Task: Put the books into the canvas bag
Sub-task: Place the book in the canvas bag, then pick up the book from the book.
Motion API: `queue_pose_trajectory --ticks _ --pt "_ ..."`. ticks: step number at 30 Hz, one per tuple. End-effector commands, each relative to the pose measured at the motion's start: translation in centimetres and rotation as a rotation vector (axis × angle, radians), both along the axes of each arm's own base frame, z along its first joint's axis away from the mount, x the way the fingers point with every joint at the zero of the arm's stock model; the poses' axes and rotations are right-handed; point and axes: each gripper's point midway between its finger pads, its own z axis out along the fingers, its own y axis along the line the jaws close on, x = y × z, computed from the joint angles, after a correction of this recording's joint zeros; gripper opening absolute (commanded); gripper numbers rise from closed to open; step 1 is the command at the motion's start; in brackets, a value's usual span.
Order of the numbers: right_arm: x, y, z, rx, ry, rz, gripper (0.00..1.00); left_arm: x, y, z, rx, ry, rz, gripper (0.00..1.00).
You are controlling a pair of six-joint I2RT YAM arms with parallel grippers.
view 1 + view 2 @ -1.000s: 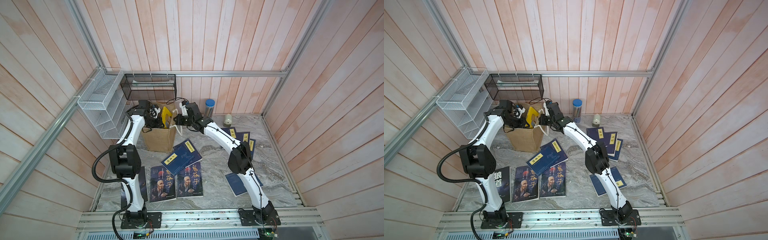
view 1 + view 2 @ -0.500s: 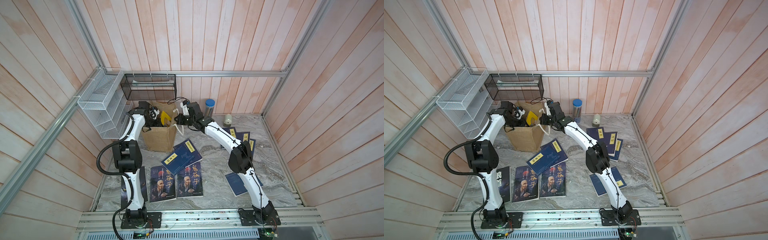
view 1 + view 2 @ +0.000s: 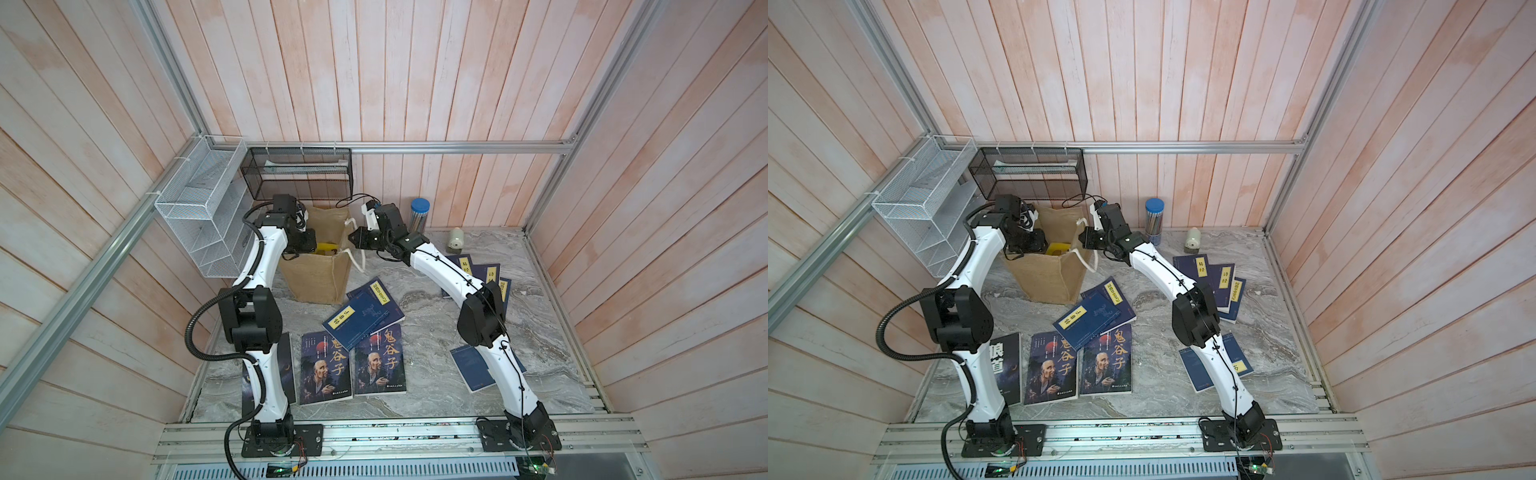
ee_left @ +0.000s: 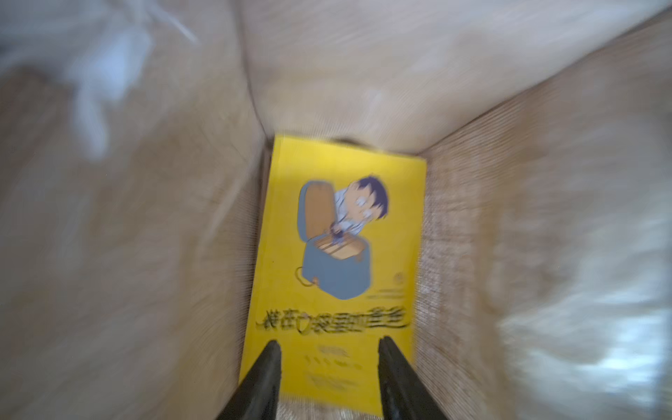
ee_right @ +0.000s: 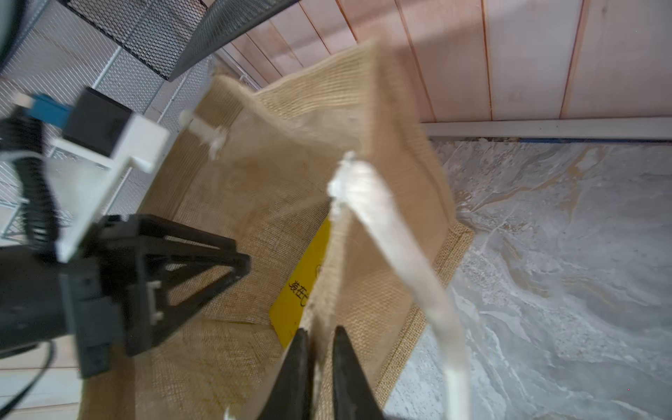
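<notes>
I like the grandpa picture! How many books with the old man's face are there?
2. The first old-man book lies flat at the table's front; the second old-man book lies beside it, both tops tucked under a navy book. Others may hide inside the canvas bag.

Arm shells (image 3: 436, 270): glossy white, rounded.
Joint housings (image 3: 249, 320): boxy matte black.
Corrugated hose (image 3: 190, 332): black, looped.
Base plates (image 3: 282, 440): black, bolted.
Left gripper (image 4: 329, 345): black tapered jaws.

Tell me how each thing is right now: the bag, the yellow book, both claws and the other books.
canvas bag: upright, mouth open.
yellow book: inside the bag, cover showing.
left claw: open, over the yellow book.
right claw: bag's rim between its tips; grip unclear.
other books: lying flat outside the bag.
</notes>
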Motion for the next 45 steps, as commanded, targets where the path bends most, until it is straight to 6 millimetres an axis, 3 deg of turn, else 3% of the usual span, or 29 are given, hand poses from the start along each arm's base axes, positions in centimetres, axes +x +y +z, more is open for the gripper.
queue_pose_trajectory --ticks 1,6,10,16,19,24,27,31,35,45 --pt "-0.4 -1.1 5.0 0.035 -0.056 0.0 0.26 -0.6 -0.1 7.2 -0.029 -0.17 0.001 0.48" --pt "-1.3 -1.8 6.4 0.021 -0.06 0.003 0.34 -2.8 -1.3 10.5 -0.094 -0.213 -0.032 0.48" --pt "-2.4 -2.9 6.9 -0.009 -0.052 0.003 0.36 -5.8 -1.9 12.0 -0.127 -0.227 -0.039 0.48" --pt "-5.2 -5.9 5.9 -0.046 -0.047 -0.023 0.38 -12.0 -3.7 11.5 -0.217 -0.225 -0.047 0.48" --pt "-6.9 -7.7 4.0 -0.065 -0.026 -0.04 0.38 -15.4 -4.8 9.3 -0.244 -0.196 -0.044 0.48" --pt "-9.7 -10.4 -1.0 -0.112 0.049 -0.055 0.38 -20.6 -6.6 4.2 -0.313 -0.121 -0.014 0.48" --pt "-10.9 -11.0 -3.5 -0.102 0.092 -0.055 0.38 -23.2 -7.5 0.1 -0.366 -0.071 0.011 0.48" --pt "-11.5 -10.3 -6.1 -0.092 0.13 -0.028 0.38 -26.3 -8.6 -5.8 -0.495 0.054 0.079 0.48" --pt "-10.8 -9.7 -8.8 -0.117 0.149 -0.024 0.38 -27.7 -9.7 -8.7 -0.636 0.104 0.132 0.48" --pt "-10.7 -8.4 -14.5 -0.179 0.216 0.01 0.39 -27.6 -11.4 -12.3 -0.817 0.198 0.194 0.51"
